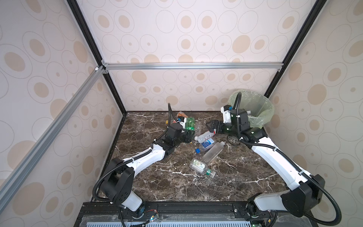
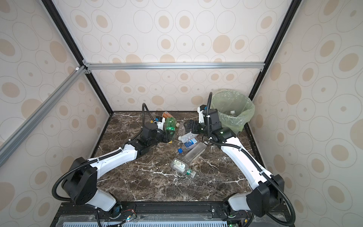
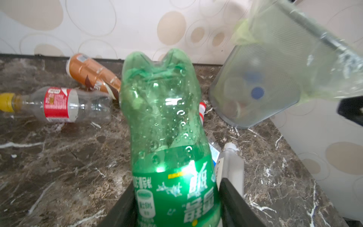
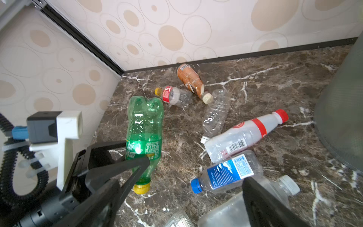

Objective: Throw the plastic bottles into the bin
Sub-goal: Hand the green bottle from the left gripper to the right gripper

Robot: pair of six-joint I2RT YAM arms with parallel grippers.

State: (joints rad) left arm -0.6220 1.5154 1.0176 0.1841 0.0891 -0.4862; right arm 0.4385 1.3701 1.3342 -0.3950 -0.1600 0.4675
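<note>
My left gripper (image 3: pixel 176 184) is shut on a green bottle (image 3: pixel 167 127) at its label, one finger on each side; in both top views the gripper (image 1: pixel 189 136) holds this bottle (image 1: pixel 190 123) at mid-table. My right gripper (image 1: pixel 210 127) stands open, with nothing between its fingers, above loose plastic bottles: a red-labelled one (image 4: pixel 245 135), a blue-labelled one (image 4: pixel 229 171) and a tall clear one (image 1: pixel 213 153). The bin (image 1: pixel 263 119), lined with a pale green bag, stands in the back right corner behind the right arm and holds at least one bottle (image 2: pixel 232 112).
A brown bottle (image 4: pixel 190 78), a red-labelled bottle with a yellow cap (image 4: pixel 172 94) and a bare clear bottle (image 4: pixel 216 112) lie near the back wall. A green-capped clear bottle (image 1: pixel 200 167) lies toward the front. Patterned walls enclose the marble table (image 1: pixel 176 186) on three sides.
</note>
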